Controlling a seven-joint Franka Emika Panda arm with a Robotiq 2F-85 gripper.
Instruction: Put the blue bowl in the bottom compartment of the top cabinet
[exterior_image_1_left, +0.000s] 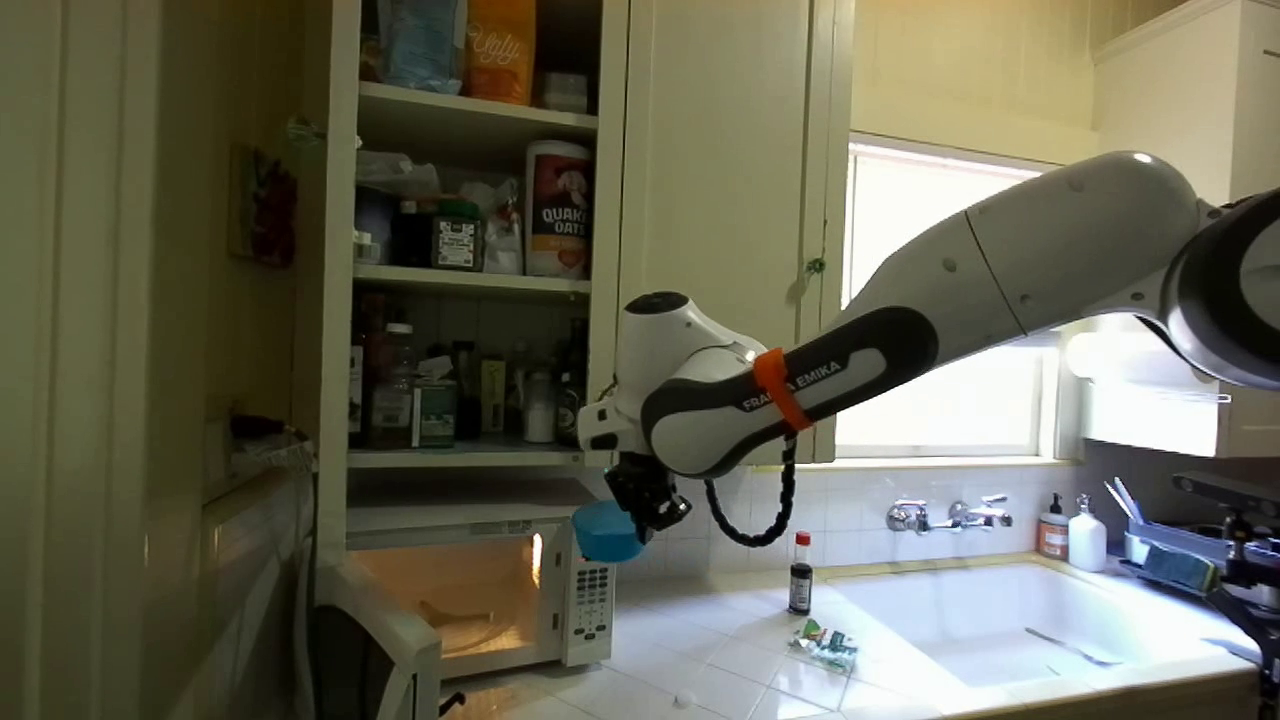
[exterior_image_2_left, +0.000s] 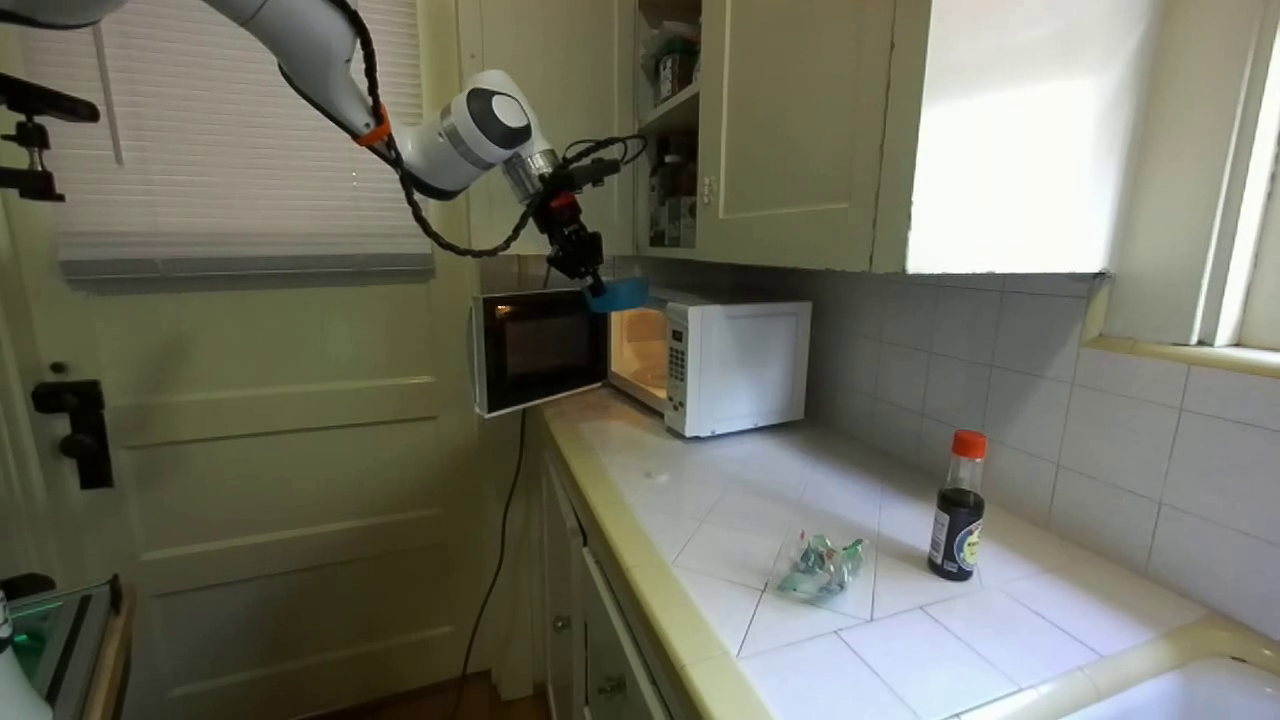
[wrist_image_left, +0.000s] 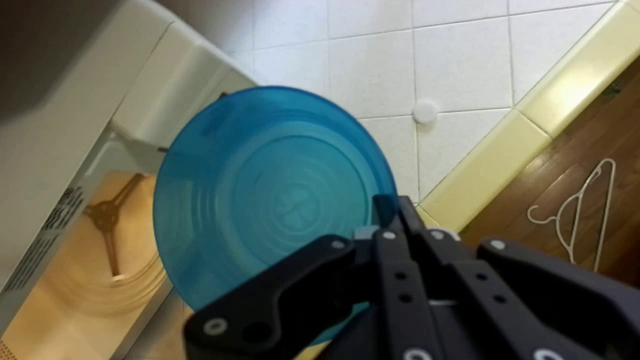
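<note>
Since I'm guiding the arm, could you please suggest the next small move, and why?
Probably raise the tool slightly: it grips the blue bowl at one side, but in both exterior views the bowl hangs below the bottom compartment.

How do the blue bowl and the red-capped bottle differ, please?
The blue bowl is wide and shallow; the red-capped bottle is tall and narrow. The bowl is held aloft by the hand, while the bottle stands upright on the counter. Both look partly see-through.
</note>
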